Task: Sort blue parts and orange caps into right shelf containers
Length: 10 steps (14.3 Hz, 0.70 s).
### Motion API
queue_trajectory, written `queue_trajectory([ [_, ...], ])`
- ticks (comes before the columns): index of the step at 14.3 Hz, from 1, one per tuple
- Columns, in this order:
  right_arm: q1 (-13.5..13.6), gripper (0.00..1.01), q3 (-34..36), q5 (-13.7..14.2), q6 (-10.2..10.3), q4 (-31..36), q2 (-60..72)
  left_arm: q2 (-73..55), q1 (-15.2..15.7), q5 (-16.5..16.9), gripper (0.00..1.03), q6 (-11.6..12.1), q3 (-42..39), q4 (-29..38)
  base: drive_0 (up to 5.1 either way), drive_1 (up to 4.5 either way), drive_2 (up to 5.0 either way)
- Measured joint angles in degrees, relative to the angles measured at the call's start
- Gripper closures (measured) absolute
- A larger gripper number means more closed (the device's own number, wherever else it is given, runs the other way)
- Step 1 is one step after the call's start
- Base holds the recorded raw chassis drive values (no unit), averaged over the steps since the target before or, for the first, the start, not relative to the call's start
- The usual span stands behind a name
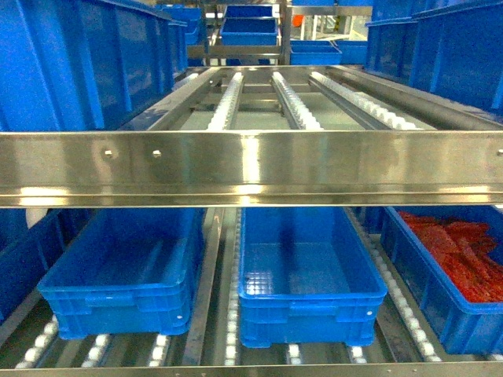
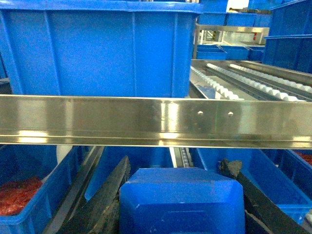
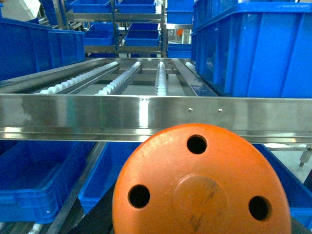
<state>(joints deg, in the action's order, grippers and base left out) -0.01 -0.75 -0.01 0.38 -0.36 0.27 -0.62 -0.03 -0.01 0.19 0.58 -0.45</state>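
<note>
Left gripper clamps a blue part; right gripper holds an orange cap.

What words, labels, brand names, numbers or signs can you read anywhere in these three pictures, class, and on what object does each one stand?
None can be read.
Blue crates: plain walls, no label visible.
Steel rail: only rivets and glare.
Orange cap: three holes and a round moulded centre, no lettering.
Blue part: faint moulded lines, no readable marks.
Red pieces in the right crate: too blurred to tell.
</note>
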Motion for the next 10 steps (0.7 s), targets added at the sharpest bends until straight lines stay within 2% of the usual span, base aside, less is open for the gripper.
queue_trajectory([
  [10,0.0,0.56,0.0,0.0,0.0,0.1,0.0,0.0,0.0,0.0,0.6,0.0,0.0,0.0,-5.0,2.4,2.4],
])
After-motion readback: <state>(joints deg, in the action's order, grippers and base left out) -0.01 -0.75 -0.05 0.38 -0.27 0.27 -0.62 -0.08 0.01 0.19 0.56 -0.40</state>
